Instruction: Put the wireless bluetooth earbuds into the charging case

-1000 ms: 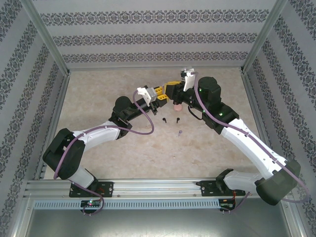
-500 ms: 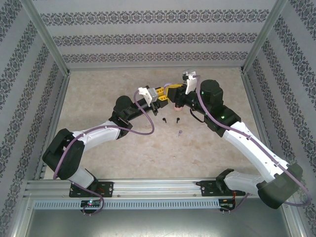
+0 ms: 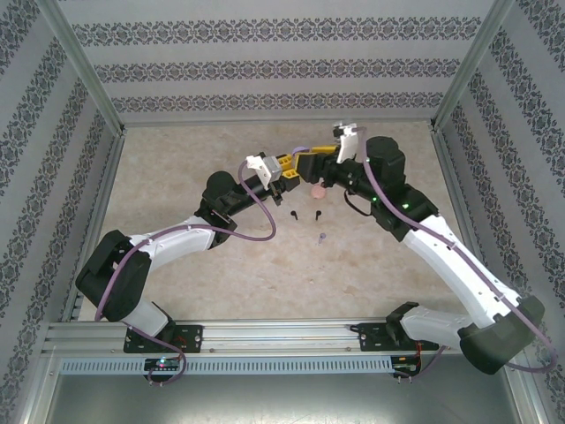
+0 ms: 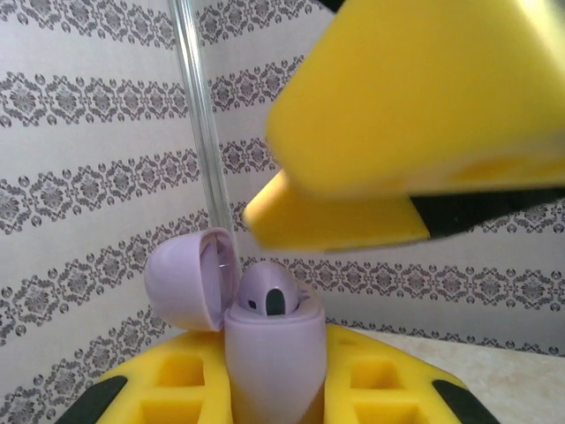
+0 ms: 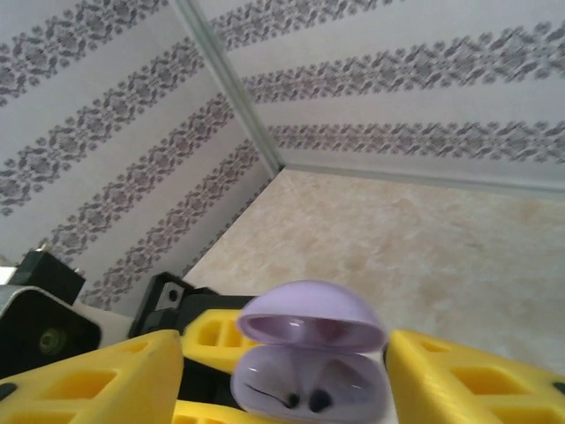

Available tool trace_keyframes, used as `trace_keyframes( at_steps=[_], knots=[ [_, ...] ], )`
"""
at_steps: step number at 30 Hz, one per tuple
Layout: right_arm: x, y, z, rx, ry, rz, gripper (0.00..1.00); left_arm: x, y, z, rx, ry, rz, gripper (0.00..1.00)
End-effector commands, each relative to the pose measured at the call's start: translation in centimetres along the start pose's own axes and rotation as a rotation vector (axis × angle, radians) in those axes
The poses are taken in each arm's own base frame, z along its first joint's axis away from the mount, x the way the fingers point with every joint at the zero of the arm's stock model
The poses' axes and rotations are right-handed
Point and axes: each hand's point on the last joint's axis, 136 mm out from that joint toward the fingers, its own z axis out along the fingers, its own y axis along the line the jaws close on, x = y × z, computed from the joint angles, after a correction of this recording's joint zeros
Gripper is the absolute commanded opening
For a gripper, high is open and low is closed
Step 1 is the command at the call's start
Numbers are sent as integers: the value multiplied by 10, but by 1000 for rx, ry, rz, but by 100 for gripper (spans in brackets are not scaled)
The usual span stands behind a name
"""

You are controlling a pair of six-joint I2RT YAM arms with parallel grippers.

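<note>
My left gripper is shut on a lilac charging case and holds it upright above the table, lid swung open. One lilac earbud sits in the case with its top showing. My right gripper is open, with a yellow finger standing on either side of the same case. In the left wrist view its fingers hang just above the case. Two black earbuds and a lilac earbud lie on the table in front of the grippers.
A pale pink case rests on the beige table just below the two grippers. Patterned walls with metal frame posts close in the table on three sides.
My right gripper's jaws have opened wide at the lilac case, and its wrist has drawn back a little to the right. The left arm and the case have stayed still.
</note>
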Motion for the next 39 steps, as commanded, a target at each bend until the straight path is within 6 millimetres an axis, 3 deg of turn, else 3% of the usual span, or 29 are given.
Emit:
trace_keyframes(
  at_steps=[1,4,7,12,15,22,30,39],
  knots=[
    [-32,-9,-35,77,-99,86,67,-19,1,-1,-25,-75,32,0],
    [-23,-35,-50,180,-87,168,68,-19,4,-4,-42,-76,41,0],
    [11,-67,-55,311,-2,232,68,-21,7,-7,-55,-78,46,0],
    [99,-120,-45,500,212,353,67,-26,12,-13,-79,-86,51,0],
    [148,-142,-39,575,309,429,64,-29,12,-17,-83,-86,55,0],
    [223,-170,-29,787,474,495,60,-35,12,-24,-92,-90,71,0],
    [268,-181,-13,963,546,547,52,-33,12,-28,-99,-96,59,0],
    [282,-186,0,1004,565,565,47,-34,13,-32,-114,-118,57,0]
  ],
)
